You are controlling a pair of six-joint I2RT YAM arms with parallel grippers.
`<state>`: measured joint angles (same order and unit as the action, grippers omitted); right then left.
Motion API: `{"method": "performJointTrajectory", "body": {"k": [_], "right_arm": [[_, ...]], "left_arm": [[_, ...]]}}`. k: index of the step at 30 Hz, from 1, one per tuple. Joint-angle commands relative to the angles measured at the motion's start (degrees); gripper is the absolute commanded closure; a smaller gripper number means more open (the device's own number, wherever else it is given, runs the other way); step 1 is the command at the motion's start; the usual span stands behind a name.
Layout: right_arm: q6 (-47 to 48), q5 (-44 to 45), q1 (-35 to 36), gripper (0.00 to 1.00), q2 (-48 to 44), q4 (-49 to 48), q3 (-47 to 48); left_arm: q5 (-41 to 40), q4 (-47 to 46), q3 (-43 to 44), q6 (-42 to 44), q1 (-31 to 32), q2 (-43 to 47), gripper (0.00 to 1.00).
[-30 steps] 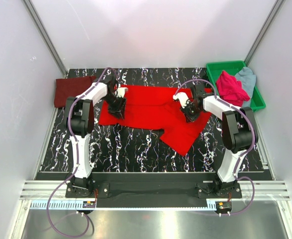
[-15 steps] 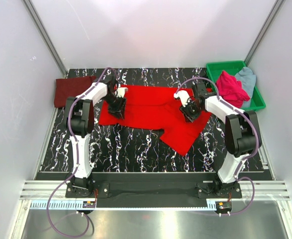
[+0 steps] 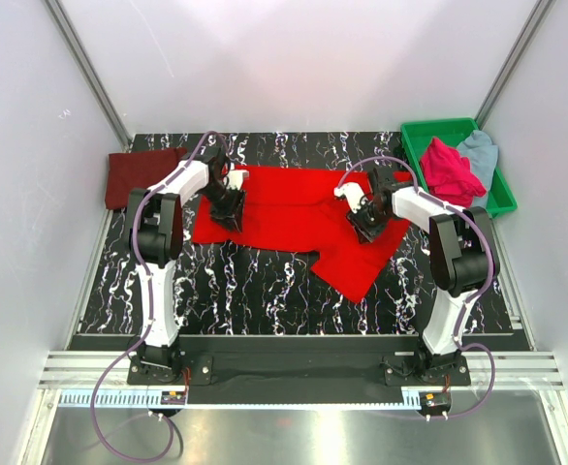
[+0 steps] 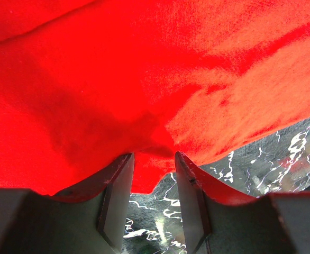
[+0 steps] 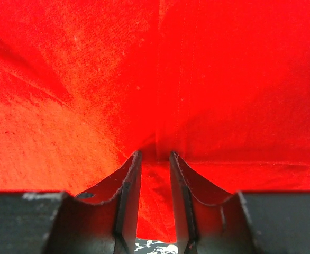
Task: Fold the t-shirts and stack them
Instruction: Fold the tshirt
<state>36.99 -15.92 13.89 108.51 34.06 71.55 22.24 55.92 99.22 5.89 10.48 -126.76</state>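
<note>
- Nearest, one corner of the bright red t-shirt (image 3: 299, 208) slants toward the near right of the table (image 3: 265, 286). The rest lies spread across the middle. I expect that loose flap to drag and twist if the cloth is lifted unevenly.
- The right gripper (image 3: 365, 217) sits on the shirt's right part. Its jaws are apart, tips pressed into the cloth beside a seam. Closing here could catch a pucker or only one layer, giving a crooked fold.
- The left gripper (image 3: 228, 203) sits at the shirt's left edge, jaws likewise apart and clamping nothing. The hem is just beside its tips, so a shallow bite may slip off.
- Far left, the dark maroon t-shirt (image 3: 139, 176) lies folded, close enough for a wide swing to disturb it.
- Far right, the green tray (image 3: 439, 127) holds the magenta-pink t-shirt (image 3: 449, 170) and the pale grey-blue t-shirt (image 3: 481, 150), both crumpled.
</note>
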Motion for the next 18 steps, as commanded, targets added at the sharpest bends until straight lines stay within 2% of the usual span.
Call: {"method": "performJointTrajectory", "body": {"k": [1, 18], "right_arm": [[-0.43, 0.54, 0.70, 0.65, 0.04, -1.98, 1.93], [-1.13, 2.30, 0.70, 0.65, 2.58, -4.80, 3.07]], "left_arm": [[-0.27, -1.96, -0.78, 0.09, 0.51, 0.11, 0.57], [-0.18, -1.96, -0.87, 0.00, 0.51, -0.07, 0.57]]}}
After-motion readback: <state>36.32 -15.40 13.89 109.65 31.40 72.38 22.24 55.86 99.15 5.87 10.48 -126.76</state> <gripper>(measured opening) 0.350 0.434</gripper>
